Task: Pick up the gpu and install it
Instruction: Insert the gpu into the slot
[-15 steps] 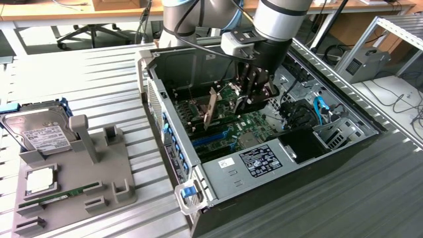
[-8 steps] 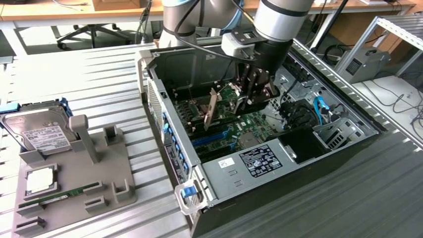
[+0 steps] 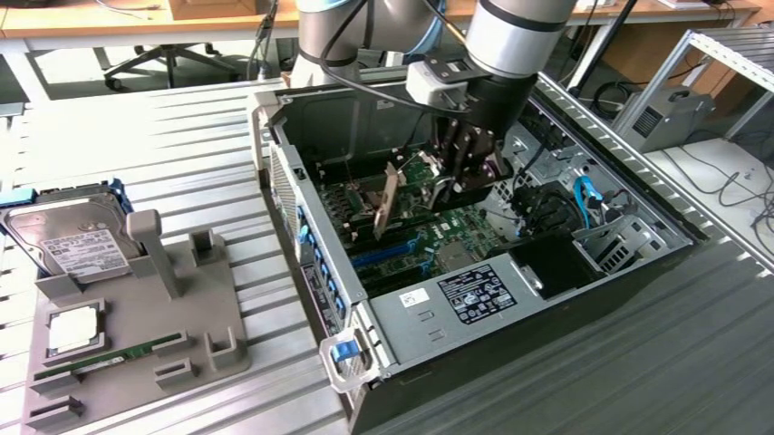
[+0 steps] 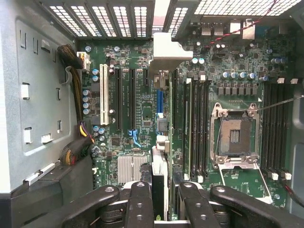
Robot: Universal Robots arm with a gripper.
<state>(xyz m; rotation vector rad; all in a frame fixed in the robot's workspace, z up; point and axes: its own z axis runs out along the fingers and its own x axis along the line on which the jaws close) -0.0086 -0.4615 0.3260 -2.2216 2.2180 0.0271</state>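
Inside the open black computer case (image 3: 317, 272), the black gripper (image 3: 463, 172) pinches the top edge of the thin card-shaped gpu (image 3: 390, 201), which hangs off to one side of it, edge-down, its long axis lined up along the green motherboard's (image 4: 142, 99) expansion slots.
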